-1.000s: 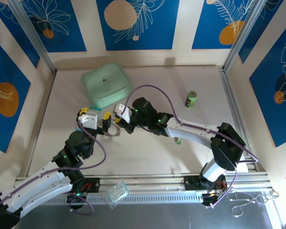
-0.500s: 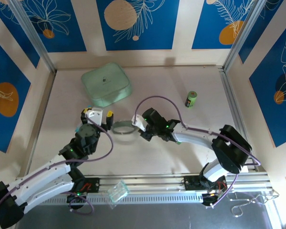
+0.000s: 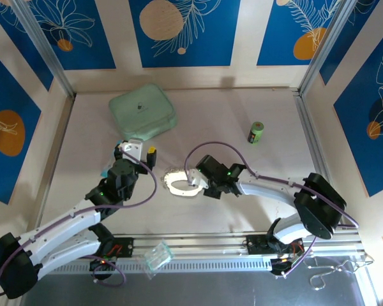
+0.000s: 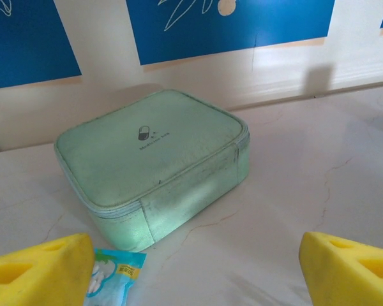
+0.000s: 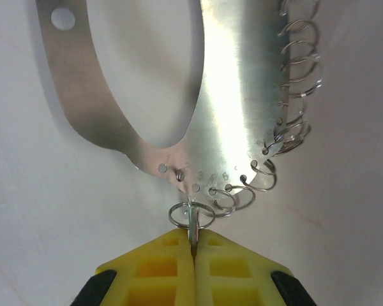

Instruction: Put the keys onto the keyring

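The keyring [image 3: 177,182] lies on the table's middle, a silvery sparkling loop with a pale band. Close up, the keyring [image 5: 236,95] is a flat metal band with numbered holes and several small wire rings along its rim. My right gripper [image 3: 193,183] is at its right edge. The right gripper [image 5: 193,245] is shut on a thin silver piece seen edge-on at that rim, with a small wire ring around it. I cannot tell whether that piece is a key. My left gripper [image 3: 140,153] stands open to the loop's upper left, and the left gripper [image 4: 195,261] has nothing between its fingers.
A mint-green box [image 3: 143,113] sits at the back left, just beyond the left gripper; the box [image 4: 153,153] has a blue sachet [image 4: 115,271] at its near corner. A green can [image 3: 257,132] stands at the right. A clear plastic piece [image 3: 158,255] rests on the front rail.
My right gripper has drawn back toward the near right, dragging the keyring along. The left gripper has come down a little, its jaws unchanged.
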### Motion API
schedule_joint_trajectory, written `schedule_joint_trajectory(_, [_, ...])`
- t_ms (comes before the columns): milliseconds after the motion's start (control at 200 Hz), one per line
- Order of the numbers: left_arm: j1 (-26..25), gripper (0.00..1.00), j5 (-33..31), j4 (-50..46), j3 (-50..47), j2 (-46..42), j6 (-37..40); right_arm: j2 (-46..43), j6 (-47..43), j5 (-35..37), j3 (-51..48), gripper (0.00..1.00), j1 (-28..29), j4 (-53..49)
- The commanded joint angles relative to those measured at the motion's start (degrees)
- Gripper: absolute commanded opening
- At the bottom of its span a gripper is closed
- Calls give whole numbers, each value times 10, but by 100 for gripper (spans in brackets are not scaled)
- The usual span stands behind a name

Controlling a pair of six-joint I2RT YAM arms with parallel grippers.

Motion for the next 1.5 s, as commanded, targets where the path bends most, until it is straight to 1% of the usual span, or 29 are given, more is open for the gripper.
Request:
schedule_joint_trajectory(0, [6,82,-14,21,15,-4,-14,6,-29,9,-8,11,17,-54])
schedule_joint_trajectory(120, [6,82,-23,20,13,-6,-8,-17,-27,-81,-14,25,34,-70])
schedule_joint_trajectory(195, [6,82,-18,17,13,-7,-2,-49,-14,-131,-19,31,28,-65])
schedule_joint_trajectory(275, [6,82,-2,17,13,-6,11,-99,15,-177,-25,33,5,-38])
schedule_joint_trajectory(315, [6,82,9,18,13,-5,19,-128,47,-201,-32,33,-17,-12])
schedule_joint_trajectory(355, [6,83,21,21,13,-2,28,-156,90,-223,-44,36,-42,23])
schedule_joint_trajectory(390, [6,83,30,25,12,1,32,-181,150,-221,-56,37,-63,66])
schedule_joint_trajectory(475, [7,84,38,21,12,6,32,-212,262,-229,-73,37,-97,122])
schedule_joint_trajectory(520, [6,84,46,21,11,10,31,-222,333,-215,-84,37,-106,144])
schedule_joint_trajectory(550, [6,84,52,18,11,14,28,-224,382,-193,-89,37,-110,150])
schedule_joint_trajectory(590, [7,84,63,11,14,19,21,-221,452,-159,-93,37,-113,146])
schedule_joint_trajectory(650, [7,85,83,-2,22,26,13,-211,518,-134,-91,37,-117,120])
schedule_joint_trajectory(700, [6,84,99,-12,29,33,7,-194,559,-123,-80,37,-122,76])
schedule_joint_trajectory(740, [6,84,107,-17,33,39,2,-175,578,-132,-67,36,-128,42])
schedule_joint_trajectory(845, [6,84,120,-29,41,49,-8,-121,591,-182,-33,29,-139,-24])
schedule_joint_trajectory(945, [6,84,135,-42,46,53,-17,-83,586,-215,-12,24,-134,-46])
schedule_joint_trajectory(1155, [7,85,199,-118,86,62,-27,-22,557,-199,29,25,-122,-64])
schedule_joint_trajectory(1255, [7,86,224,-135,95,68,-17,12,540,-188,54,26,-121,-71])
schedule_joint_trajectory(1390, [7,86,226,-138,89,67,-19,54,517,-177,84,26,-118,-78])
schedule_joint_trajectory(1495, [7,86,227,-135,77,59,-46,79,504,-170,104,26,-115,-87])
